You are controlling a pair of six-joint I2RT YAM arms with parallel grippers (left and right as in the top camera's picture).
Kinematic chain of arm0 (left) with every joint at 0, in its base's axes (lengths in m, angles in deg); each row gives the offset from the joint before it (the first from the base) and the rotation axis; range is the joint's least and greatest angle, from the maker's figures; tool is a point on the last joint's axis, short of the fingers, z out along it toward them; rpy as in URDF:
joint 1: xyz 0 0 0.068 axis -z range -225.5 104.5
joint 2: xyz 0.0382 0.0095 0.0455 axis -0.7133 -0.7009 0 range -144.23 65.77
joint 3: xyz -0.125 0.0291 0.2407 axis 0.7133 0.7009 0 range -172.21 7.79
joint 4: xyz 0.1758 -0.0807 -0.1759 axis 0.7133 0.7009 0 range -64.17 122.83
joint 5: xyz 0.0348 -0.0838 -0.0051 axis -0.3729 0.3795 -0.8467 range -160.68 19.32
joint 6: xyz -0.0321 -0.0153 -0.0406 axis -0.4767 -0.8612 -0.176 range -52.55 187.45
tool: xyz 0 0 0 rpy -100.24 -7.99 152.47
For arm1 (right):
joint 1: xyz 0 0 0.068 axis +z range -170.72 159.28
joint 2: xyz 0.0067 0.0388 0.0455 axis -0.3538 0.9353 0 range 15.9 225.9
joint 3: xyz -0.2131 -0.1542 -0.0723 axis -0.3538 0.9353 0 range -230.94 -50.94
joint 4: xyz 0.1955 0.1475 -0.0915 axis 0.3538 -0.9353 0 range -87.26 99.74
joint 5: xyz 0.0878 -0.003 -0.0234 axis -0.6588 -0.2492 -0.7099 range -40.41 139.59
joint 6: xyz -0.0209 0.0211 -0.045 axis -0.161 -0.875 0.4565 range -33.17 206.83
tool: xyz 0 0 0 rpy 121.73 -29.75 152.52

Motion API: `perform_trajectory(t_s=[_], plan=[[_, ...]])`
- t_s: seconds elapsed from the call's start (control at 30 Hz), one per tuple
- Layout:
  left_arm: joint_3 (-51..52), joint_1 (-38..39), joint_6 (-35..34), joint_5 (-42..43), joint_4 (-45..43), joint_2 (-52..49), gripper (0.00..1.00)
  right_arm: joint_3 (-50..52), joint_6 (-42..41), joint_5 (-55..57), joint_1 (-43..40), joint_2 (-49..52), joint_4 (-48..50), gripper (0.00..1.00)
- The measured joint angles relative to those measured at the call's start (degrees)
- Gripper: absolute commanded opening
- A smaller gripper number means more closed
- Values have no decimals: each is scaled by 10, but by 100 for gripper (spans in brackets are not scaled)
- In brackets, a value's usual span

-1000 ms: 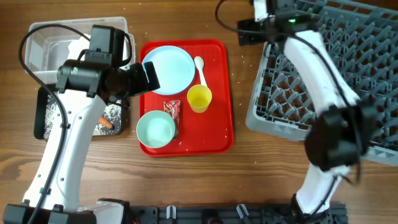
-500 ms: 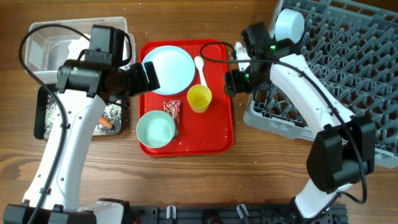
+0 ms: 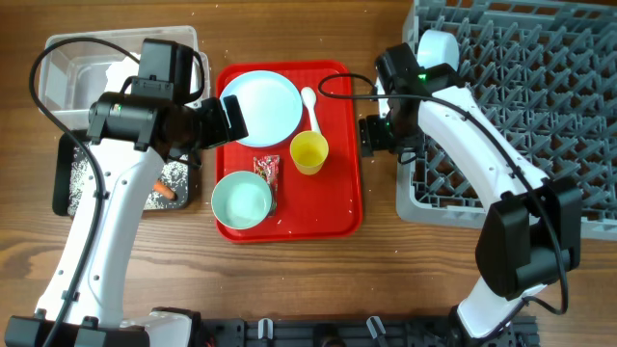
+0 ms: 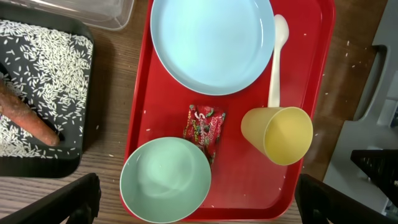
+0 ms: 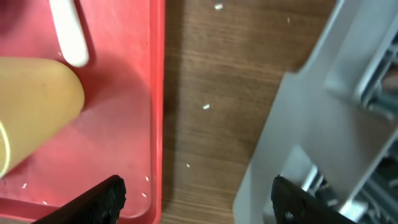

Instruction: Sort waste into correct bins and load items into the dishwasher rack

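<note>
On the red tray [image 3: 342, 207] lie a pale blue plate [image 3: 260, 104], a white spoon [image 3: 310, 102], a yellow cup [image 3: 308, 152] standing upright, a red-and-white wrapper [image 4: 204, 123] and a blue-green bowl [image 3: 241, 200]. My left gripper [image 3: 229, 118] hovers open above the tray, fingers wide either side of the bowl [image 4: 165, 180]. My right gripper [image 5: 199, 199] is open over bare wood between the tray's right rim and the dishwasher rack [image 3: 521, 125]. A second bowl [image 3: 439, 46] stands in the rack's back left corner. The carrot [image 4: 28, 121] and rice [image 4: 50, 62] lie in the black tray [image 3: 66, 183].
The clear tub [image 3: 72, 58] stands at the back left, behind the black tray. Loose rice grains dot the wood between the red tray and the rack. The rack fills the right side, with the right arm reaching across its left edge.
The right arm swung from over the rack's back down to the gap beside the red tray. The rack straightened and shifted right. The left arm stayed still.
</note>
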Motion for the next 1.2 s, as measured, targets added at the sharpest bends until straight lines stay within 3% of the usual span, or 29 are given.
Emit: perform_trajectory(t_s=[0.27,0.5,0.63,0.83,1.2], plan=[[0,0,0,0,0,0,100,-3,21,-8,0,0,-8,77],[0,0,0,0,0,0,100,-4,33,-85,15,0,49,70],[0,0,0,0,0,0,100,-4,29,-134,26,0,68,72],[0,0,0,0,0,0,100,-4,-13,-138,39,-18,122,72],[0,0,0,0,-20,0,100,-6,-65,-139,99,-86,125,73]])
